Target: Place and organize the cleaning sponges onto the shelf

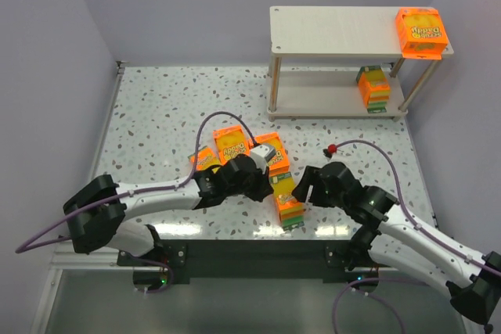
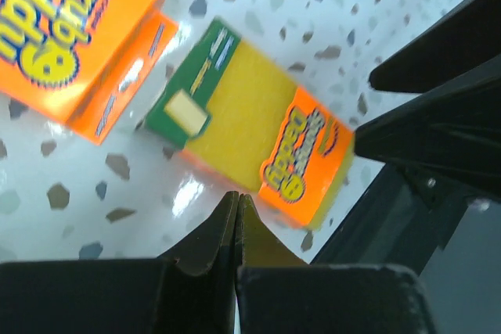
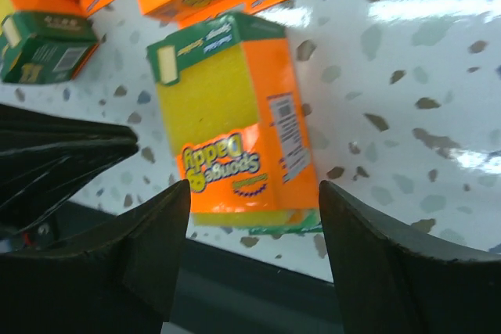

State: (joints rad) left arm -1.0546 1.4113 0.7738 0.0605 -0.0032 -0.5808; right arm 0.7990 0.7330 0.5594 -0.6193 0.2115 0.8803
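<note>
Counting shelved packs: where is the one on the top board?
In the top view, the pack lies at the right end of the shelf's top board.

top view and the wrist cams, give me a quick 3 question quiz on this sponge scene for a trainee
1. How many bright orange rectangular sponge packs are on the pale wooden two-tier shelf?
A. one
B. two
C. four

2. True or false: the left tool is shut with nothing between its fingers.

3. Which tool stands open with a finger on either side of the orange and yellow pack at the near edge of the speckled table?

Key
1. B: one on the right end of the top board, one standing on edge on the lower board.
2. True.
3. The right tool.
</note>
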